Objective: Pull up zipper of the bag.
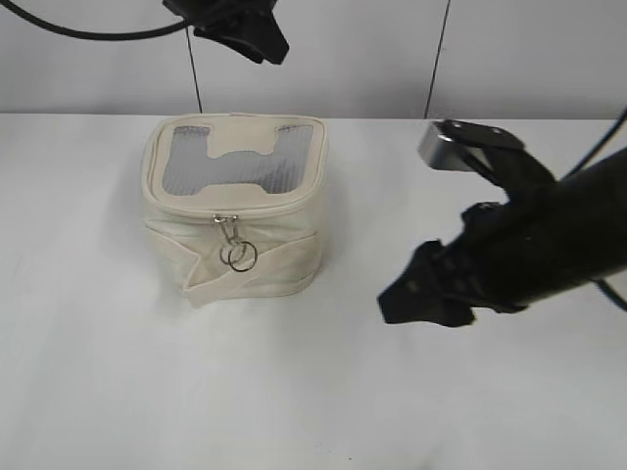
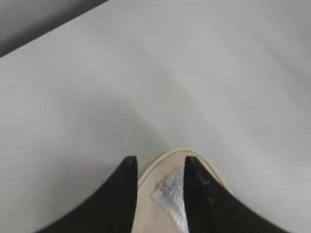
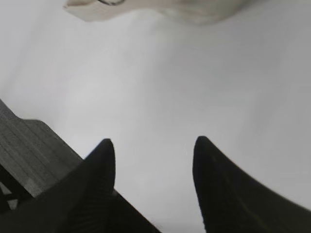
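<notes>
On the white table (image 1: 294, 392), left of centre and toward the back, sits the bag (image 1: 235, 211) — a boxy cream pouch with a grey mesh top panel and a flat strap (image 1: 260, 269) wrapped across its front. Its zipper (image 1: 227, 219) runs along the top rim, with a silver slider at the front edge and two round ring pulls (image 1: 239, 256) hanging down against the strap. Above the bag's far edge hovers the left gripper (image 2: 160, 167), its black fingers parted a little, with a corner of the bag's top showing between them. Off to the right, well apart from the bag, the right gripper (image 3: 154, 145) hangs over bare table — fingers spread wide, holding nothing.
</notes>
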{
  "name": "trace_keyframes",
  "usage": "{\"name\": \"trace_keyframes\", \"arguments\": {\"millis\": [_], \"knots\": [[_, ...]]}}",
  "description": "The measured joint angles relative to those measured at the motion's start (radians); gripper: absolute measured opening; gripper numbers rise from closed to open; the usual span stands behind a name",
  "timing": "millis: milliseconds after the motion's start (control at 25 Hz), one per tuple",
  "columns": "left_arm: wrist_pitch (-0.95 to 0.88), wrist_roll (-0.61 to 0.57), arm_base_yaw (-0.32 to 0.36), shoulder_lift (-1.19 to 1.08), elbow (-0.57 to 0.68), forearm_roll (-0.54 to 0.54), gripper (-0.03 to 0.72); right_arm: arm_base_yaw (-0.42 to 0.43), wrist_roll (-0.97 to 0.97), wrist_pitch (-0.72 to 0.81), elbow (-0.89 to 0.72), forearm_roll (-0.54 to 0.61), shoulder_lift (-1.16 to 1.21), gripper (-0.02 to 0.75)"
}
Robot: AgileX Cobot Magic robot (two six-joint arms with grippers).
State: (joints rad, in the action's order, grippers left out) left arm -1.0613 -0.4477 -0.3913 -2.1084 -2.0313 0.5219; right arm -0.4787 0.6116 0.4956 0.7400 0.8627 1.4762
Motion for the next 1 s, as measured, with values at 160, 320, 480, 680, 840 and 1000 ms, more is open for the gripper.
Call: {"name": "trace_keyframes", "arguments": {"millis": [160, 320, 480, 680, 840, 1000], "knots": [[0.034, 0.053, 0.000, 0.148, 0.162, -0.095, 0.239, 0.060, -0.251, 0.122, -0.048, -0.317, -0.157, 0.414], [0.139, 0.082, 0.000, 0.397, 0.478, -0.145, 0.223, 0.067, -0.432, 0.295, -0.050, -0.585, -0.322, 0.414], [0.241, 0.165, 0.000, 0.767, 0.820, -0.224, 0.220, 0.067, -0.477, 0.423, -0.073, -0.696, -0.496, 0.414], [0.217, 0.327, 0.000, 1.311, 1.190, -0.375, 0.218, 0.067, -0.488, 0.547, -0.197, -0.735, -0.800, 0.414], [0.068, 0.441, 0.017, 1.717, 1.331, -0.474, 0.218, 0.067, -0.500, 0.560, -0.224, -0.740, -1.075, 0.414], [-0.065, 0.466, 0.041, 2.015, 1.397, -0.548, 0.218, 0.067, -0.504, 0.556, -0.229, -0.740, -1.313, 0.403]]}}
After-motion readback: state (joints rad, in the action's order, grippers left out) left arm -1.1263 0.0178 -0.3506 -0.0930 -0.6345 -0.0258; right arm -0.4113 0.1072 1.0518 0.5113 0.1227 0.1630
